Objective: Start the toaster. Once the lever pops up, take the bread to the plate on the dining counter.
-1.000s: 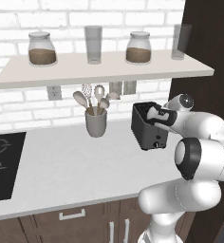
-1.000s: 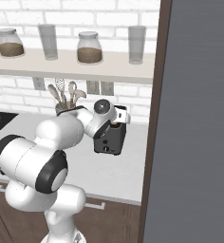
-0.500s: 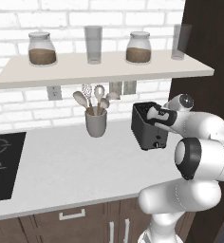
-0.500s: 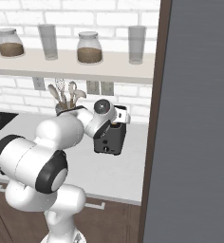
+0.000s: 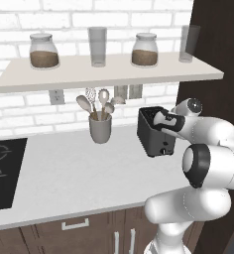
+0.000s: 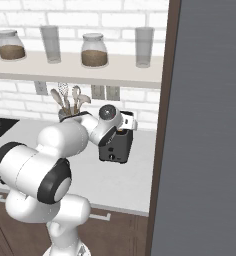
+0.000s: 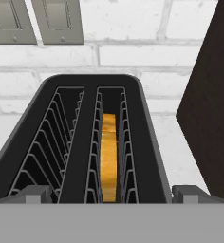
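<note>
The toaster stands on the pale worktop, near the dark wall panel and to the right of the grey cup. Its upper right part is hidden behind the robot's hand in the left base view, and the right base view hides its top likewise. The gripper hangs just above the toaster, its fingers spread as wide as they go, holding nothing. From the hand, two slots show: the left one bare, the right one holding one slice of bread, standing on edge. The utensils in the cup are hard to count. On the shelf above the toaster stand two jars and two glasses. Two light switches are cut off at the top edge.
</note>
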